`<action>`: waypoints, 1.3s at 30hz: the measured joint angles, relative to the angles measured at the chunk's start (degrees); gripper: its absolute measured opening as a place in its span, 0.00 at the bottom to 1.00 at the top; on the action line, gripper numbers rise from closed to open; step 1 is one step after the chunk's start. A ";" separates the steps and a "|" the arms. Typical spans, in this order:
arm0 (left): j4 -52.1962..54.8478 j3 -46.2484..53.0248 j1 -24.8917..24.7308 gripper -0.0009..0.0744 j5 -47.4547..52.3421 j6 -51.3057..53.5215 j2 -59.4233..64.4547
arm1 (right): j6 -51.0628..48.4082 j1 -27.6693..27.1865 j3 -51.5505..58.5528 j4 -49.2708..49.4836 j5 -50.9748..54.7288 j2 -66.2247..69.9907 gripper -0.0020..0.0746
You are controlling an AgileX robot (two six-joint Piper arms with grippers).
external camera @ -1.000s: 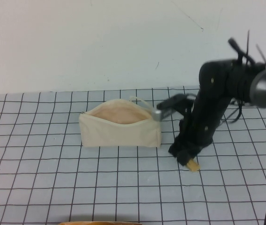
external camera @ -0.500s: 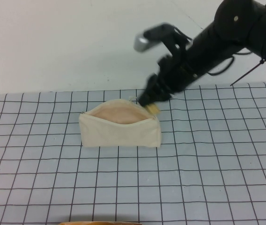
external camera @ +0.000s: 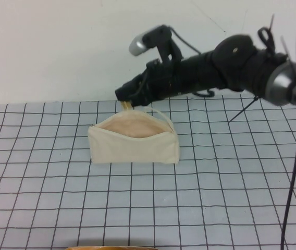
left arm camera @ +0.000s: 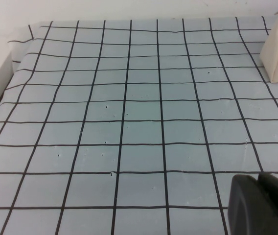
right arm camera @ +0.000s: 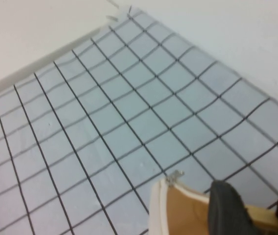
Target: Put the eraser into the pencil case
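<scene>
Right claw (right arm camera: 264,215) at edge, dark fingers (right arm camera: 227,210) pinching tan eraser (right arm camera: 264,219). Pencil case (right arm camera: 178,208) right under it, mouth open, pinkish inside showing, small zipper pull at corner. Grey worktop (right arm camera: 95,112) with black grid lines around.

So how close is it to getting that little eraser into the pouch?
Nearly there. The right hand already grips the eraser and hovers over the open pencil case. Left: let go so it drops inside. The left hand sits low over the gridded table, away from the work.

Pale grid-lined table mat (external camera: 44,198) against plain white wall (external camera: 59,47).
</scene>
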 joint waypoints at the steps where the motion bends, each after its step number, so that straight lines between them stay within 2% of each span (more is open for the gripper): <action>1: 0.00 0.00 0.00 0.01 0.00 0.00 0.00 | -0.70 0.00 0.00 0.51 0.00 0.69 0.29; 5: 0.00 0.00 0.00 0.01 0.00 0.00 0.00 | -1.53 0.00 0.00 1.27 0.00 1.62 0.32; 10: 0.00 0.00 0.00 0.01 0.00 0.00 0.00 | -2.10 0.00 0.00 1.74 0.25 1.62 0.50; 15: 0.00 0.00 0.00 0.01 0.00 0.00 0.00 | -0.04 -1.37 -1.40 3.69 5.85 1.62 0.53; 17: 0.00 0.00 0.00 0.01 0.00 0.00 0.00 | 3.79 -2.98 -2.19 4.67 9.44 1.17 0.49; 18: 0.00 0.00 0.00 0.01 0.00 0.00 0.00 | 5.59 -4.01 -2.45 5.26 11.87 0.43 0.43; 21: 0.00 0.00 0.00 0.01 0.00 0.00 0.00 | 6.21 -6.93 -2.45 7.82 20.33 -2.60 0.18; 24: 0.00 0.00 0.00 0.01 0.00 0.00 0.00 | 4.88 -8.85 -2.57 8.53 26.75 -6.70 0.08; 30: 0.00 0.00 0.00 0.01 0.00 0.00 0.00 | 3.56 -9.10 -0.40 2.92 30.86 -17.65 0.04; 35: 0.00 0.00 0.00 0.01 0.00 0.00 0.00 | 3.56 -9.10 9.80 -4.94 25.89 -30.00 0.04; 39: 0.00 0.00 0.00 0.01 0.00 0.00 0.00 | 1.68 -9.10 20.98 -6.79 21.37 -41.72 0.04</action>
